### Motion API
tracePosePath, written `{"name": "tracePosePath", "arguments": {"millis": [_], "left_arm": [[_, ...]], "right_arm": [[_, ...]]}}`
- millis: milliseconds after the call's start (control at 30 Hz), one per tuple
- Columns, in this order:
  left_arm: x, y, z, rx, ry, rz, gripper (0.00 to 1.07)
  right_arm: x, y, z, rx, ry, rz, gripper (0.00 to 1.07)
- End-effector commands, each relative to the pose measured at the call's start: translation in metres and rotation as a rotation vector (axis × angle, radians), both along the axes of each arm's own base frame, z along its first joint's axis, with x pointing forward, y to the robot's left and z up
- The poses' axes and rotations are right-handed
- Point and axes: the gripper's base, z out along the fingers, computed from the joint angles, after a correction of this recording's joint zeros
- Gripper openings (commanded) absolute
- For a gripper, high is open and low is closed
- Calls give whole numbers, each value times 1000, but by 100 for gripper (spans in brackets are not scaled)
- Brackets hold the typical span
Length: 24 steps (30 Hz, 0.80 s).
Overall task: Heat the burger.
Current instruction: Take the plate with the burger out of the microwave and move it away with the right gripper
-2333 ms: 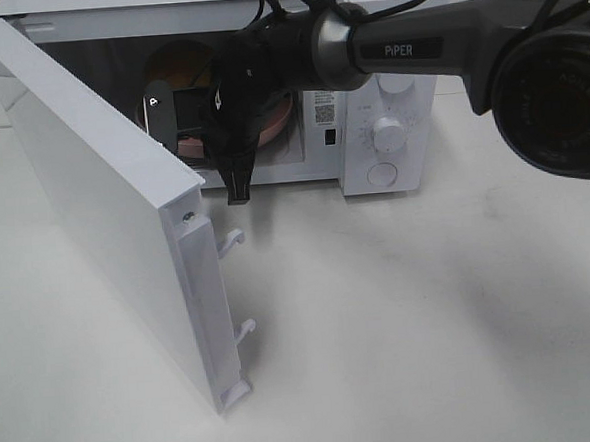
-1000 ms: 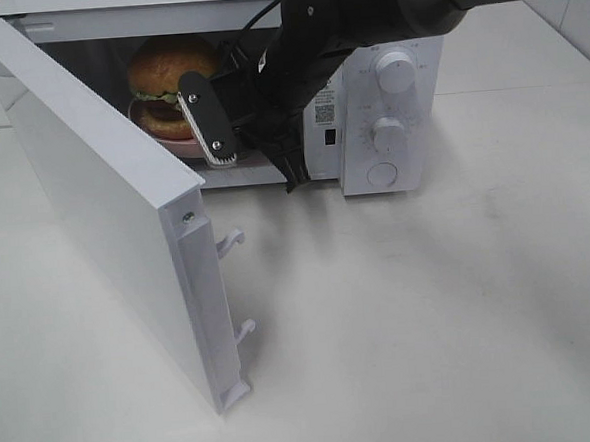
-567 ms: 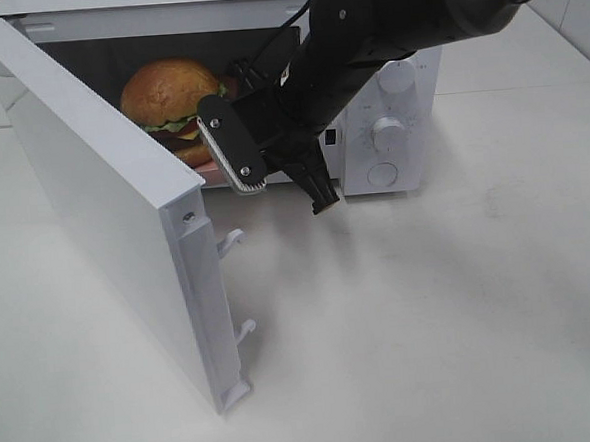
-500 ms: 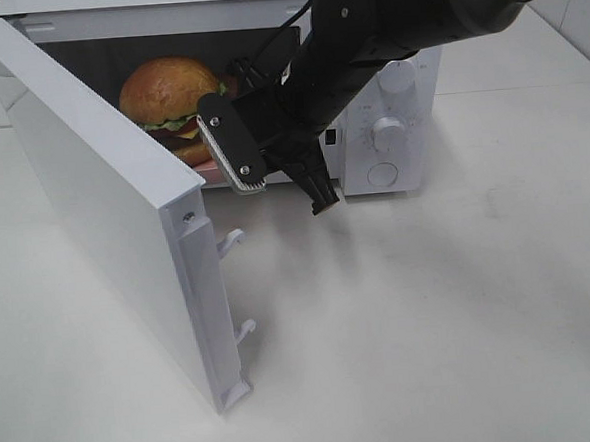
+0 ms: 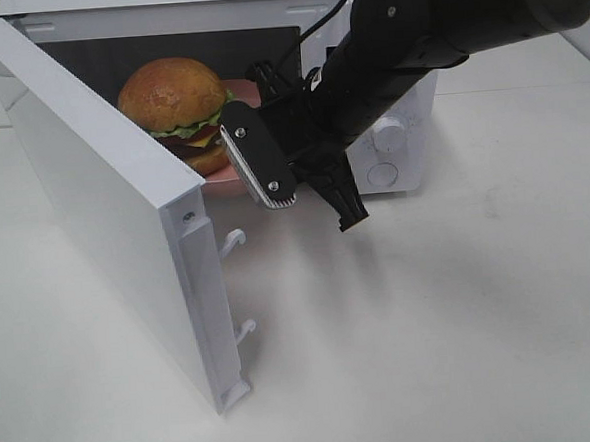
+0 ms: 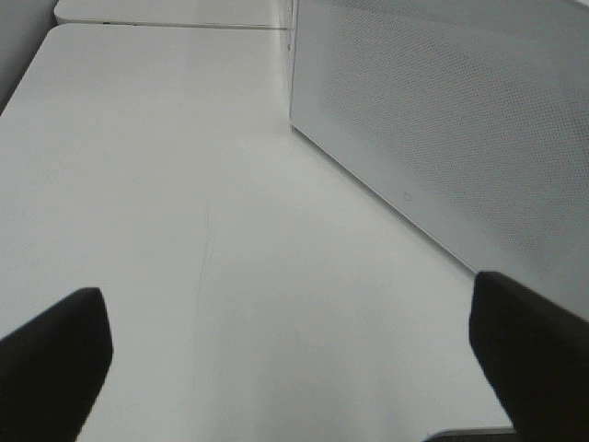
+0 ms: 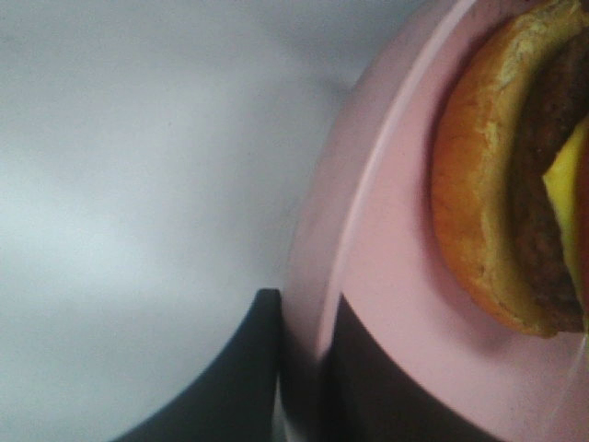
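The burger (image 5: pixel 172 96) has a golden bun, lettuce and cheese, and lies on a pink plate (image 5: pixel 229 97) in the mouth of the open microwave (image 5: pixel 396 160). My right gripper (image 5: pixel 246 162) reaches in from the right and is shut on the plate's near rim. In the right wrist view both dark fingers (image 7: pixel 248 368) pinch the pink plate (image 7: pixel 386 304), with the burger (image 7: pixel 488 203) just beyond them. My left gripper (image 6: pixel 287 299) is open over bare table with nothing between its fingers. It does not show in the high view.
The microwave's white door (image 5: pixel 104 203) stands swung wide to the left, its latch hooks (image 5: pixel 234 240) jutting toward the right. In the left wrist view, a perforated white panel (image 6: pixel 442 120) of the microwave rises beside the left gripper. White tabletop (image 5: pixel 432 323) spreads in front.
My right gripper has drawn back out of the cavity, forward and to the right, bringing the plate and burger with it to the opening. The left gripper has held still.
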Motion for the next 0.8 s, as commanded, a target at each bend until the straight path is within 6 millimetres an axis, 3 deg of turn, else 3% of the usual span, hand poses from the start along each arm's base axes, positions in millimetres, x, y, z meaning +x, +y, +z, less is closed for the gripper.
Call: {"name": "tracePosePath", "arguments": {"millis": [33, 800], "left_arm": [[0, 0, 1, -2, -17, 4, 98], [0, 0, 1, -2, -17, 4, 98]], "right_arm": [[2, -6, 17, 81, -58, -68, 0], [-67, -51, 19, 76, -68, -78, 0]]}}
